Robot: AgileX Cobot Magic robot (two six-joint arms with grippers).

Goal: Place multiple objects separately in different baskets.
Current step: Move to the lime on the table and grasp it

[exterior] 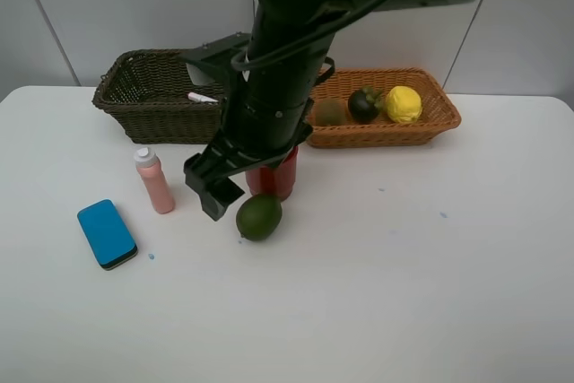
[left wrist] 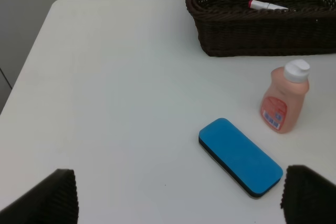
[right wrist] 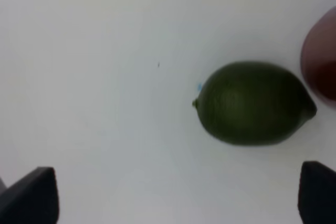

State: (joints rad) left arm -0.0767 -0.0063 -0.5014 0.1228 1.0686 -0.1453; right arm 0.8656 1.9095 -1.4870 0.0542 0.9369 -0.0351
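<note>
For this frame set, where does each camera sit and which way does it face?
Exterior high: mounted high, facing down over the whole white table; the right gripper and its arm show.
Left wrist: on the left arm, facing obliquely across the table toward the blue eraser, pink bottle and dark basket; the open left gripper shows.
Right wrist: facing straight down at the green fruit; the open right gripper shows.
Shared: exterior and right wrist both show the green fruit and red cup.

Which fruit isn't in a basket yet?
The green round fruit, lying on the white table beside the red cup. The kiwi, mangosteen and lemon already sit in the light orange basket.
</note>
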